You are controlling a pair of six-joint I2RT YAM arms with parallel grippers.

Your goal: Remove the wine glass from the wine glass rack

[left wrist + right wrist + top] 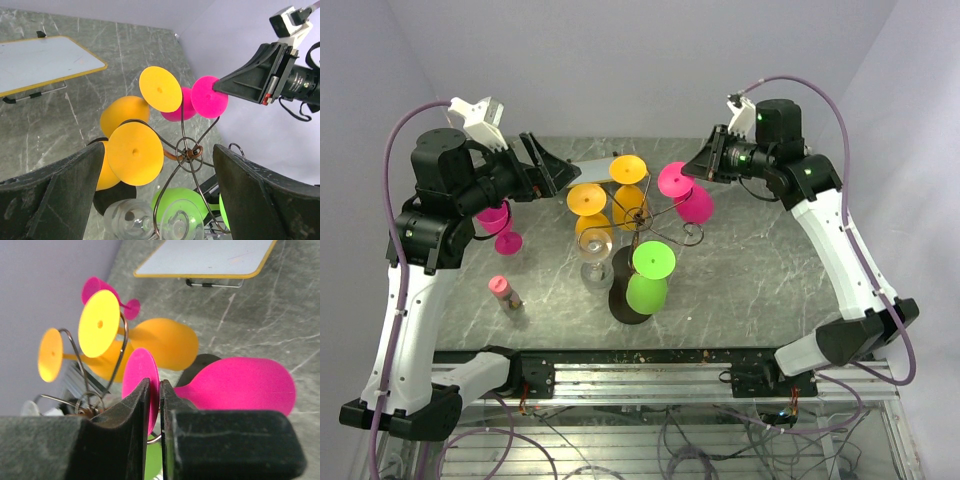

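The wine glass rack (646, 218), thin dark wire on a black oval base (632, 305), stands mid-table. Two orange glasses (588, 200), a green one (648, 285), a clear one (595, 248) and a pink wine glass (696, 206) hang upside down from it. My right gripper (688, 172) is shut on the pink glass's round foot (136, 374), with the bowl (240, 385) to the right of the fingers. My left gripper (552, 172) is open and empty, back left of the rack. Its view looks down on the rack's hub (189, 150).
A second pink glass (500, 226) stands on the table at the left, under the left arm. A small pink-capped bottle (506, 293) stands near the front left. A yellow-framed whiteboard (45, 62) lies at the back. The walls are close behind.
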